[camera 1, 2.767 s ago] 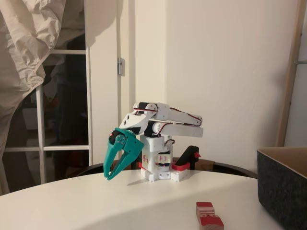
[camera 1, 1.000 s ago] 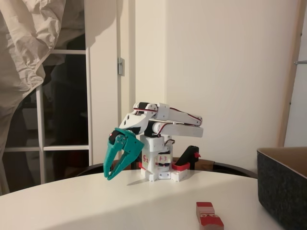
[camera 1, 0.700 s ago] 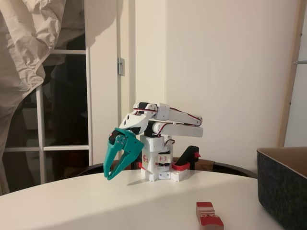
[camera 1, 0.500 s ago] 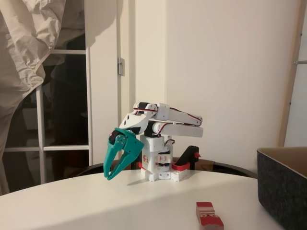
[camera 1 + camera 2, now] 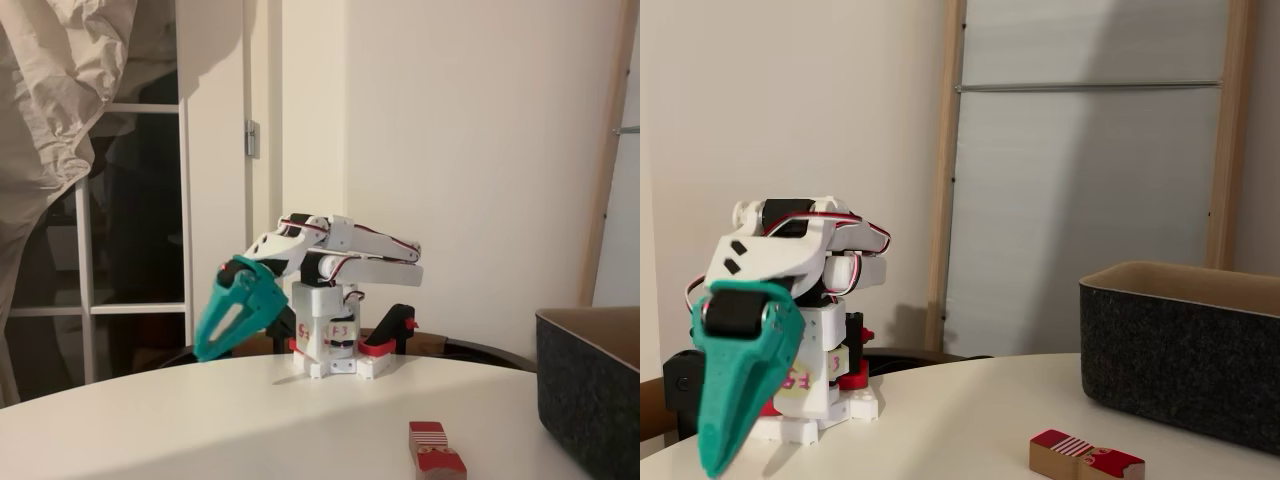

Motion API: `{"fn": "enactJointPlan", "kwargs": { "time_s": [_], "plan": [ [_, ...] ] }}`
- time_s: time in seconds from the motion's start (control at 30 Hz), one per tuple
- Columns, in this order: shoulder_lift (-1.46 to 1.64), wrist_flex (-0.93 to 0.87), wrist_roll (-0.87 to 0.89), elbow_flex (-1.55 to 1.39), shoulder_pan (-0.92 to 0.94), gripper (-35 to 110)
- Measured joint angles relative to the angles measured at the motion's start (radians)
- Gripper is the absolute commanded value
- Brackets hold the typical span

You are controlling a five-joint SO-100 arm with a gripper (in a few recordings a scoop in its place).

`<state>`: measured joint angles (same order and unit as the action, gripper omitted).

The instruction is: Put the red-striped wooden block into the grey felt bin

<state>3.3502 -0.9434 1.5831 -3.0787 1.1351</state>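
Near the arm's base I see the hand empty, its opening unclear; striped red-striped wooden block may skid off the bench short of the grey felt bin.

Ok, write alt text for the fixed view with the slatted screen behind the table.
A red-striped block lies on a white table, apart from a grey felt bin at right. At left, the folded white arm's teal gripper points outward, holding nothing.
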Motion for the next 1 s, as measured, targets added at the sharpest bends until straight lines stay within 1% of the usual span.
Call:
{"fn": "enactJointPlan", "kwargs": {
  "time_s": [0.33, 0.4, 0.67, 0.87, 0.93, 1.0],
  "plan": [
    [0.000, 0.407, 0.046, 0.018, -0.002, 0],
    [0.000, 0.459, 0.075, 0.028, -0.002, 0],
    [-0.020, 0.488, 0.164, 0.195, -0.061, 0],
    [-0.172, 0.488, 0.206, 0.420, -0.089, 0],
    [-0.250, 0.488, 0.199, 0.502, -0.089, 0],
    [-0.330, 0.488, 0.156, 0.588, -0.089, 0]
  ]
}}
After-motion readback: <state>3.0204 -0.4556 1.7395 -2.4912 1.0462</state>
